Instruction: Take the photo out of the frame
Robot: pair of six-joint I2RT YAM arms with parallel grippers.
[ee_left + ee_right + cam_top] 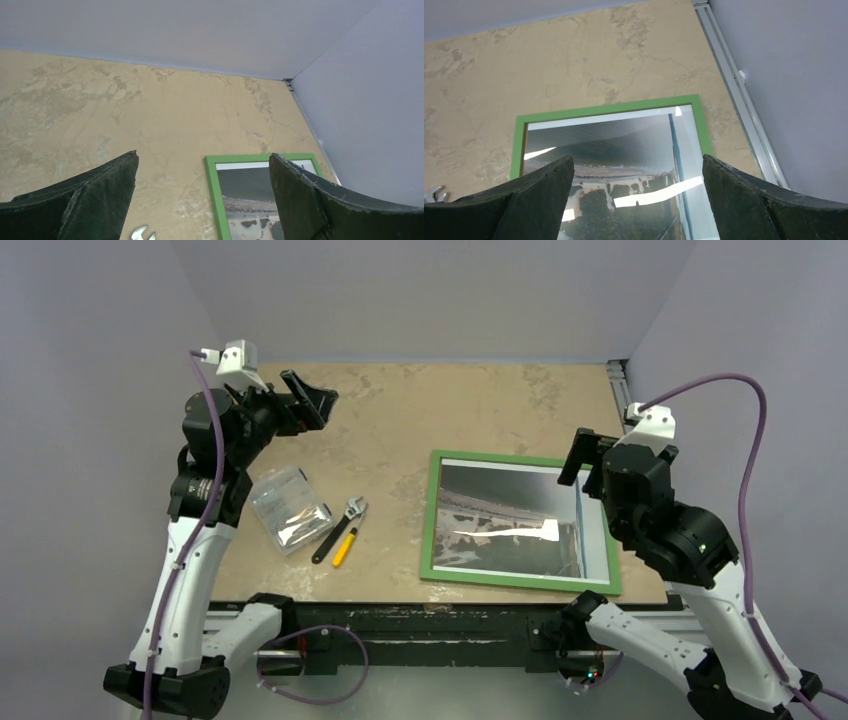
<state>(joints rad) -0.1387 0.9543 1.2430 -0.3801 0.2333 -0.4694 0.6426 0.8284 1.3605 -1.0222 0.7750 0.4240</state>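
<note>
Frame [520, 581] lies flat and face up on the right half of the counter [400, 430], its near rail just beside the counter's front edge. The photo [500, 525] is inside it, under glare streaks, so I judge there's glazing on top.

Risks, nearest first:
- Near rail: any pull toward my bases could slide the frame off the front edge. There's little counter left there.
- Moulding is thin and sits flush on the counter. If a finger skates off it instead of hooking under, the frame just shoves sideways.
- A leftward shove runs it into the wrench [353, 510] and the yellow-handled tool [345, 547] near the left rail.
- The back is face down, so I need a flip. A one-sided lift may twist it or drop it on the glazing.
- Pressing on the glossy face could scratch or crack it.

Right end effector [638, 165] hovers above the frame's right part, fingers spread wide, holding nothing. Left end effector [203, 157] is farther off over the far-left counter, also spread and empty, well apart from the frame.

Frame's long axis runs left-right, roughly parallel to the front edge and slightly skewed. The dark sky band sits along the far side, so the picture's top points away from me.
</note>
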